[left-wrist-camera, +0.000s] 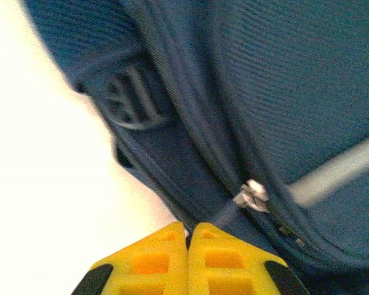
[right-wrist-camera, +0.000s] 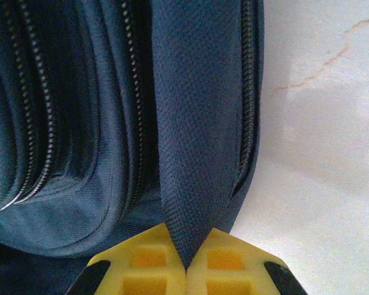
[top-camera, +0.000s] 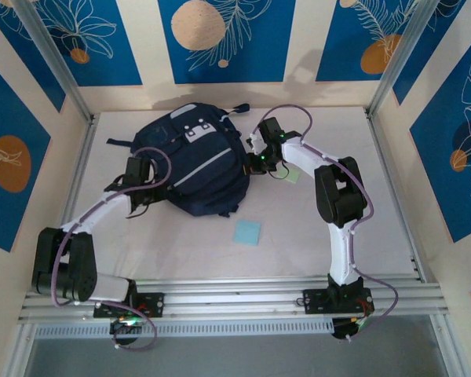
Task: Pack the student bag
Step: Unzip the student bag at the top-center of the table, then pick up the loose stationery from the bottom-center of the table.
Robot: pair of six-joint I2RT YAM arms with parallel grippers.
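The student bag, dark navy with light stripes and a white patch, lies flat at the middle of the table. My left gripper is at the bag's left edge. In the left wrist view its yellow fingers are pressed together. A thin grey pull runs to their tips from the silver zipper slider. My right gripper is at the bag's right edge. In the right wrist view it is shut on a fold of the bag's navy side fabric.
A light blue square pad lies on the table in front of the bag. A pale green piece sits beside the right arm. Aluminium rails and patterned walls enclose the white table.
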